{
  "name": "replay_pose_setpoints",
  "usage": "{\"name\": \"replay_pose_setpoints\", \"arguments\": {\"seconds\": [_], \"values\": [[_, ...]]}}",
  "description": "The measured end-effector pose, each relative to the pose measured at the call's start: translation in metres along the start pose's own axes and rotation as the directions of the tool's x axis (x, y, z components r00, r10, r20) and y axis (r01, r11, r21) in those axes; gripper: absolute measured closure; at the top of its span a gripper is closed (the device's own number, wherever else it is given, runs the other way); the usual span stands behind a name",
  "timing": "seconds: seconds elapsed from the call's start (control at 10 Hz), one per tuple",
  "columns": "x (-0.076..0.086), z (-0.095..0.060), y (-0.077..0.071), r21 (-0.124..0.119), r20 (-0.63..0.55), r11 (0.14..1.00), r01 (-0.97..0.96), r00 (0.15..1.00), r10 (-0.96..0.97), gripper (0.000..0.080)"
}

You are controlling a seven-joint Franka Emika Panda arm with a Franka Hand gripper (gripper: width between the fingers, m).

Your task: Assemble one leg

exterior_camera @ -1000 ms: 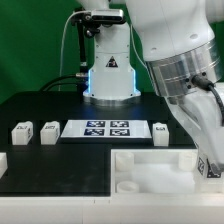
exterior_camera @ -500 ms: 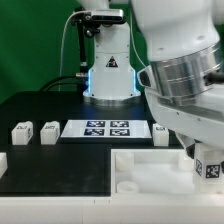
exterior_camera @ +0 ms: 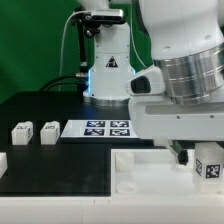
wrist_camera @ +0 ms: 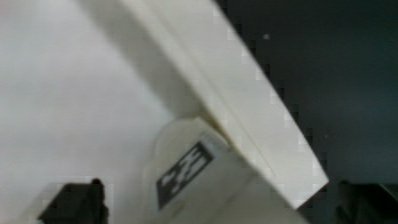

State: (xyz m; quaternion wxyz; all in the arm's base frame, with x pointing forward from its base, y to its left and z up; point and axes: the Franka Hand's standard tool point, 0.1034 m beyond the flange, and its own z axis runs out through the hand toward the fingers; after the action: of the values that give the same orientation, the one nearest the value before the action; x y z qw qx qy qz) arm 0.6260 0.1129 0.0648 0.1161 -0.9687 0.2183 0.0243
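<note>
One leg (exterior_camera: pixel 208 163), a small white block with a black-and-white tag, stands at the near right corner of the large white tray-like piece (exterior_camera: pixel 150 172). My gripper (exterior_camera: pixel 198 155) is over it, with one dark finger (exterior_camera: pixel 184 152) at the leg's left. In the wrist view the leg (wrist_camera: pixel 214 175) lies between the two fingertips (wrist_camera: pixel 73 203). My gripper (wrist_camera: pixel 217 205) is open there, with a gap between that fingertip and the leg. Two more legs (exterior_camera: pixel 22 132) (exterior_camera: pixel 50 130) stand at the exterior view's left.
The marker board (exterior_camera: pixel 107 128) lies mid-table in front of the arm's base (exterior_camera: pixel 108 75). The tray's raised edge (wrist_camera: pixel 222 100) runs diagonally through the wrist view beside dark table. My arm hides the table at the exterior view's right.
My wrist has turned, now showing the hand's broad side. The leg at the tray corner has stayed in place. The leg right of the marker board is now hidden.
</note>
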Motion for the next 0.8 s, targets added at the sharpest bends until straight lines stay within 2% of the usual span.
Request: {"name": "replay_pose_setpoints", "arguments": {"seconds": [0.1, 0.3, 0.4, 0.5, 0.6, 0.7, 0.8], "values": [[0.0043, -0.0021, -0.0004, -0.009, -0.022, 0.988, 0.154, 0.988, -0.154, 0.0151], [0.0052, -0.0018, 0.0001, -0.010, -0.024, 0.973, 0.229, 0.973, -0.229, 0.0151], [0.0052, -0.0016, 0.0002, -0.010, -0.024, 0.974, 0.228, 0.973, -0.228, 0.0272], [0.0047, -0.0013, -0.0006, -0.004, -0.023, 0.984, 0.176, 0.984, -0.176, 0.0430], [0.0046, -0.0013, -0.0009, -0.001, -0.023, 0.996, 0.092, 0.996, -0.092, 0.0430], [0.0061, -0.0018, 0.0012, -0.001, -0.026, 1.000, -0.009, 1.000, 0.009, 0.0494], [0.0063, -0.0018, 0.0015, 0.000, -0.026, 0.998, -0.065, 0.998, 0.065, 0.0495]]}}
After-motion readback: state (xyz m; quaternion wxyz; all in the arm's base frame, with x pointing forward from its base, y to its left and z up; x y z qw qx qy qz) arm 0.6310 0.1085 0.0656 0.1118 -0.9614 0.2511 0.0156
